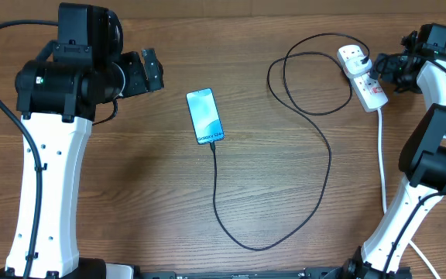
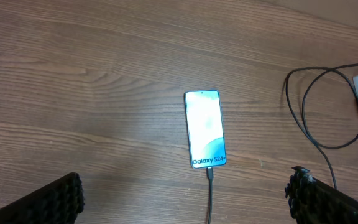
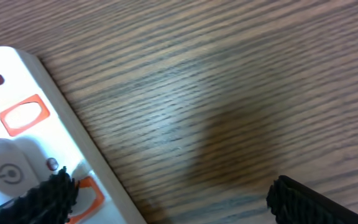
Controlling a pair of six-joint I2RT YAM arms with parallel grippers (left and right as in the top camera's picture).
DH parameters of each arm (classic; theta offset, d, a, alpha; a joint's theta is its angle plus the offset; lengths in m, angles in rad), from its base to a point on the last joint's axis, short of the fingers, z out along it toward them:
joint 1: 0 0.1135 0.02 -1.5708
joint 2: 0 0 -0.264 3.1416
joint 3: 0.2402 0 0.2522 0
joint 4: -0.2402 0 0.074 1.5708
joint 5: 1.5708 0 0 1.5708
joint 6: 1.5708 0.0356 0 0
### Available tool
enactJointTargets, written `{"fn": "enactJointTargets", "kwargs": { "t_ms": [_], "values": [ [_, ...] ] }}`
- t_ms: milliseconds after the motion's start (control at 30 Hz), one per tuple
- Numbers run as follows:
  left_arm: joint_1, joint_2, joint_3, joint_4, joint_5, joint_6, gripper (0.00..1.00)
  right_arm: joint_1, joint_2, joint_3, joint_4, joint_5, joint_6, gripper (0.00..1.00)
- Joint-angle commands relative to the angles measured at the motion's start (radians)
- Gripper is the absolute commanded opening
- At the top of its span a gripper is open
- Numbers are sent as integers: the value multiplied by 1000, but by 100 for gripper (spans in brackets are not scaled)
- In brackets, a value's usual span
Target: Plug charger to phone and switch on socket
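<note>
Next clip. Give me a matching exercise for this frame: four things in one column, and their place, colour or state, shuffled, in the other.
Things:
1. phone
2. charger cable
3. power strip
4. left gripper

Descriptions:
A. white, at the upper right of the overhead view
B. open, holding nothing
C. lying flat in the middle, screen up
D. thin and black, looping round to meet the phone's near end

Pairs: 1-C; 2-D; 3-A; 4-B

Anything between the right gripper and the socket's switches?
Nothing visible. The right gripper, open, hangs at the edge of the socket. One red switch lies bare, and a second sits partly behind one finger.
</note>
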Motion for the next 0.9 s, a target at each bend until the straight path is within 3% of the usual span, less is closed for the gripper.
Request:
{"fn": "enactJointTargets", "kwargs": {
  "t_ms": [0, 867],
  "values": [
    [5, 5, -2, 4, -3, 19, 100, 16, 21, -39, -27, -48, -24, 100],
    [5, 5, -2, 4, -3, 19, 100, 27, 21, -39, -64, -90, -58, 100]
  ]
}}
